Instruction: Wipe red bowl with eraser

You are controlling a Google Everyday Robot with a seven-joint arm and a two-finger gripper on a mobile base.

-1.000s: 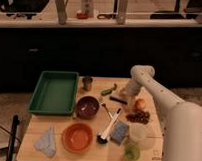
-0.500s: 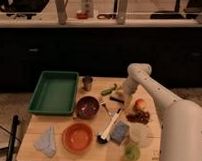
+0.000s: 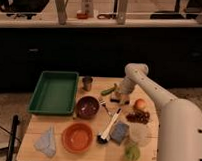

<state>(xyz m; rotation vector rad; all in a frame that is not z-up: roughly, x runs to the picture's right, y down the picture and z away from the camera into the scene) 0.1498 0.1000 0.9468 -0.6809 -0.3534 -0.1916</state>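
The red bowl [image 3: 77, 137] sits empty at the front left of the wooden table [image 3: 92, 149]. The darker maroon bowl [image 3: 87, 106] is just behind it. The eraser [image 3: 122, 100], a small tan block, lies at the table's back middle, partly hidden under my gripper. My gripper [image 3: 119, 95] reaches down from the white arm [image 3: 144, 84] and is right at the eraser, far from the red bowl.
A green tray [image 3: 54, 92] lies at the back left with a metal cup [image 3: 87, 83] beside it. Also on the table are a green vegetable [image 3: 108, 90], an orange fruit [image 3: 140, 103], grapes [image 3: 138, 117], a black-headed brush [image 3: 109, 129], a blue-grey pad [image 3: 119, 131] and a blue cloth [image 3: 46, 141].
My arm has moved slightly left and the gripper has begun closing at the eraser's spot. The objects on the table have not moved.
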